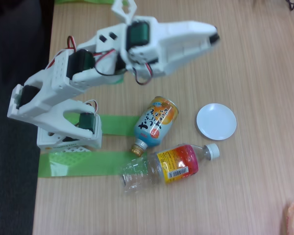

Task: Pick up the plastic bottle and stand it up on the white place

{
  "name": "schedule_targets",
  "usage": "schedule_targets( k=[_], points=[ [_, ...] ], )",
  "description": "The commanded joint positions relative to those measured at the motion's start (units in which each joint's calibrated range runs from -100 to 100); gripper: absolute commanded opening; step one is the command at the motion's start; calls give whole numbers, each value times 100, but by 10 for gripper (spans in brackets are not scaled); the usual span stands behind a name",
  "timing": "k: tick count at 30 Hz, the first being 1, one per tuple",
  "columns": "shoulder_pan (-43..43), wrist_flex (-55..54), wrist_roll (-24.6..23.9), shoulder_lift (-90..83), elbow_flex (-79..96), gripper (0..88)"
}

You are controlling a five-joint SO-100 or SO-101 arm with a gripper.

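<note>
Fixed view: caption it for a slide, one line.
Arm's gripper raised above the table; plastic bottle lies on its side beside the can, white plate empty.

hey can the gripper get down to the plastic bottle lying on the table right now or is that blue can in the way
Probably yes. In the fixed view the plastic bottle lies on its side, with the blue can close beside it but not on top. The gripper is raised well away, so coming down from above looks free.
</note>
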Motion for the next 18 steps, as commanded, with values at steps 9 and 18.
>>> schedule_targets(
  k=[9, 18],
  points=[
    [-55, 1586, -349, 661, -160, 276],
    [-33, 1680, -1136, 1652, -903, 273]
  ],
)
